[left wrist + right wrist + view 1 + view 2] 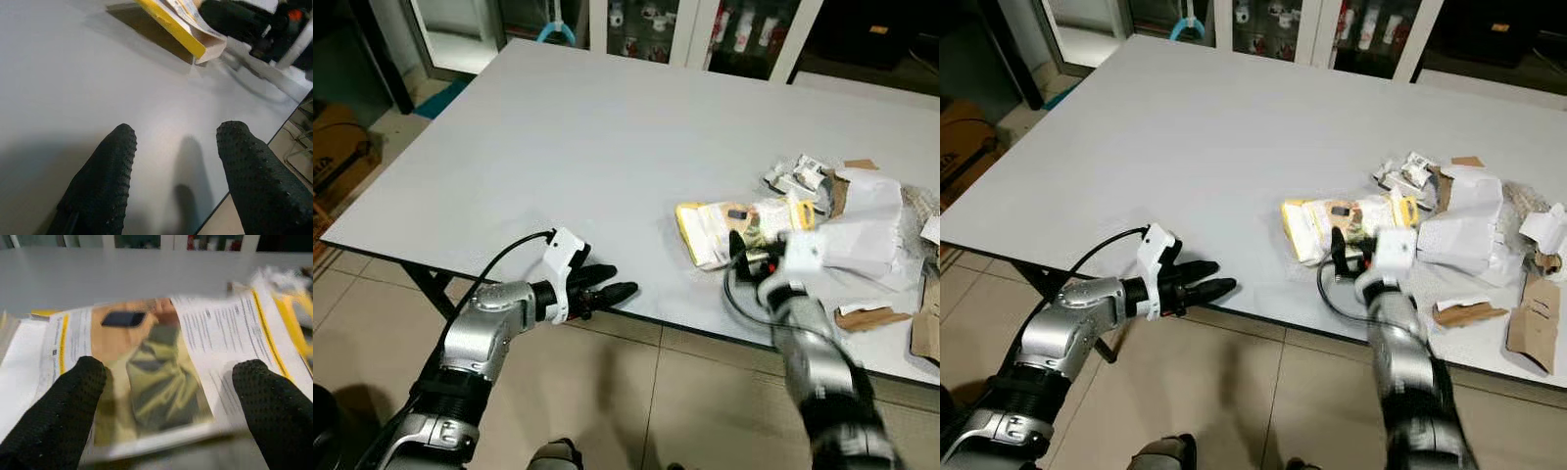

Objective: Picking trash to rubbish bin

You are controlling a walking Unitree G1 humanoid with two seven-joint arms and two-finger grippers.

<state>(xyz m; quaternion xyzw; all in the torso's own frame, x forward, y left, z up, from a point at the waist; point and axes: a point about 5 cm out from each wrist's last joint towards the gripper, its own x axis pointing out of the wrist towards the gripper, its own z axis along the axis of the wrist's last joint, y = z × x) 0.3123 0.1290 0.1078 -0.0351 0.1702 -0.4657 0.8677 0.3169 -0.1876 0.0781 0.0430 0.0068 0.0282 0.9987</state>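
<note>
In the left eye view, a grey table was seen with a heap of trash on its right part: a yellow-and-white package, crumpled white paper and scraps of brown cardboard. The left gripper was held at the near edge of the table, its fingers pointed toward the package, which lay well beyond their tips. The right gripper was placed at the near end of the package, with its fingertips over the printed face. In the right eye view, the same layout was shown, with the left gripper over the table edge and a tiled floor below it. In the left wrist view, the two black fingers were spread wide with nothing between them but bare table surface; the yellow edge of the package was seen far ahead of the tips, and the right arm lay beyond it. In the right wrist view, the fingers were spread wide, both in front of the package, whose printed face with yellow stripes was seen between and just beyond them; contact could not be judged through the blur.
</note>
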